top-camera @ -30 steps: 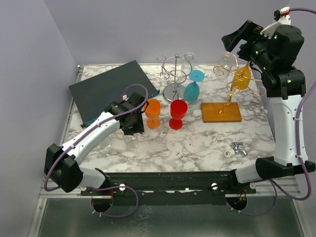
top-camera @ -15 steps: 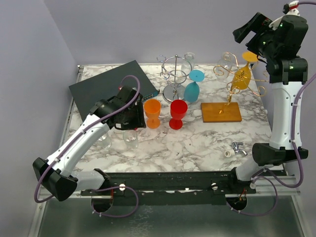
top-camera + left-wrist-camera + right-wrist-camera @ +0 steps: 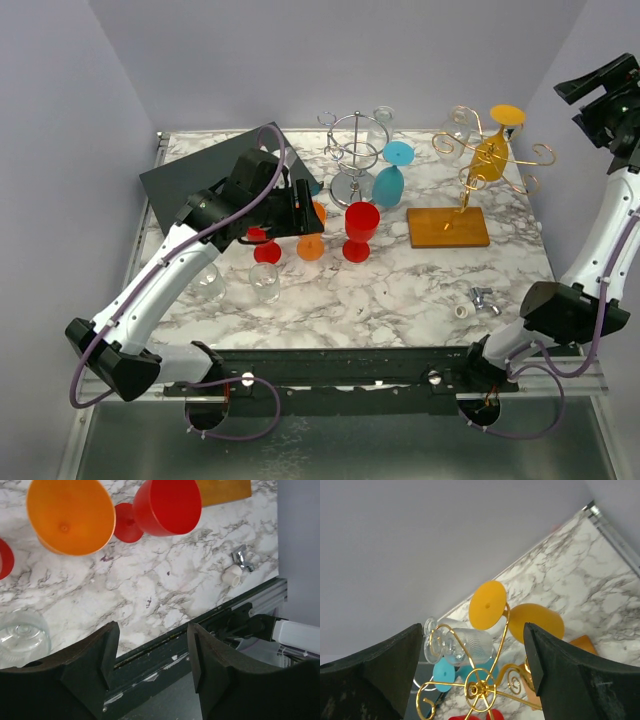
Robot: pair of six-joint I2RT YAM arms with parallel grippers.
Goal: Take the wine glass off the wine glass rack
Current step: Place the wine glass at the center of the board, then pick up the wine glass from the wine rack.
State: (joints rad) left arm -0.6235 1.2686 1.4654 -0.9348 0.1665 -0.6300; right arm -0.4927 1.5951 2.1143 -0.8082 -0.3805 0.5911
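Note:
A gold wire wine glass rack (image 3: pixel 497 168) stands on a wooden base at the back right. A yellow wine glass (image 3: pixel 490 155) hangs upside down from it, and a clear wine glass (image 3: pixel 458 125) hangs on its far-left arm. In the right wrist view the rack's hub (image 3: pixel 480 689) lies below, with the yellow glass (image 3: pixel 538 622) and the clear glass (image 3: pixel 466 647) framed between my fingers. My right gripper (image 3: pixel 592 90) is open, high and to the right of the rack, touching nothing. My left gripper (image 3: pixel 300 207) hovers open and empty above the orange glass (image 3: pixel 70 517).
A silver rack (image 3: pixel 355 160) behind the middle carries a blue glass (image 3: pixel 392 182) and a clear one (image 3: pixel 380 125). Red glasses (image 3: pixel 360 230) (image 3: pixel 266 250), an orange glass (image 3: pixel 312 242) and clear glasses (image 3: pixel 264 281) (image 3: pixel 207 285) stand on the marble. A dark board (image 3: pixel 205 180) lies back left, a small metal fitting (image 3: pixel 478 300) front right.
My left gripper opened, rose off the clear glass on the table and moved back right. My right arm drew slightly down and to the right, away from the gold rack.

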